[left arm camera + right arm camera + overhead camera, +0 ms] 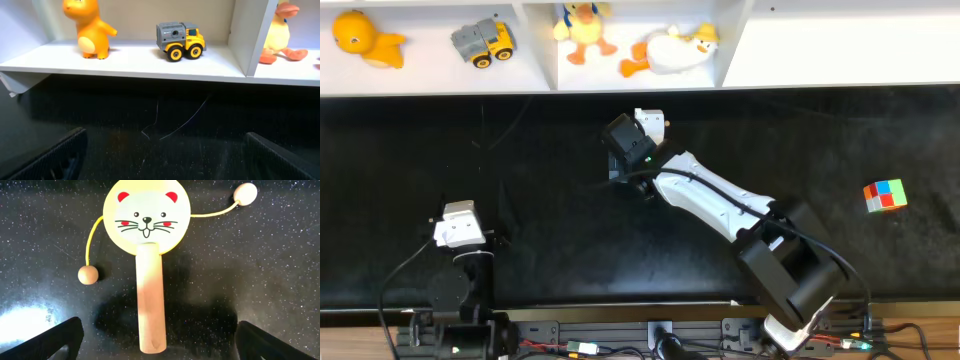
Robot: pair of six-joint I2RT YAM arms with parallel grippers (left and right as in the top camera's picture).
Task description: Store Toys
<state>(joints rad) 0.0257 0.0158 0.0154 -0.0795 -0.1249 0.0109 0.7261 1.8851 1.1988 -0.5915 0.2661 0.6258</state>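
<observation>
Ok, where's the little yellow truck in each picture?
Top view: the truck sits on the white shelf, upper left.
Left wrist view: on that shelf, between the orange toy and a divider.
Right wrist view: it faces a cat rattle instead.
Shared landmark: the orange toy beside the truck.

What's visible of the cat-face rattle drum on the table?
The rattle drum is a pale yellow disc with a drawn cat face, red ears and cheeks, on a plain wooden handle. Two yellow cords end in wooden beads, spread to either side. It lies flat, face up, on the black speckled table.
</observation>
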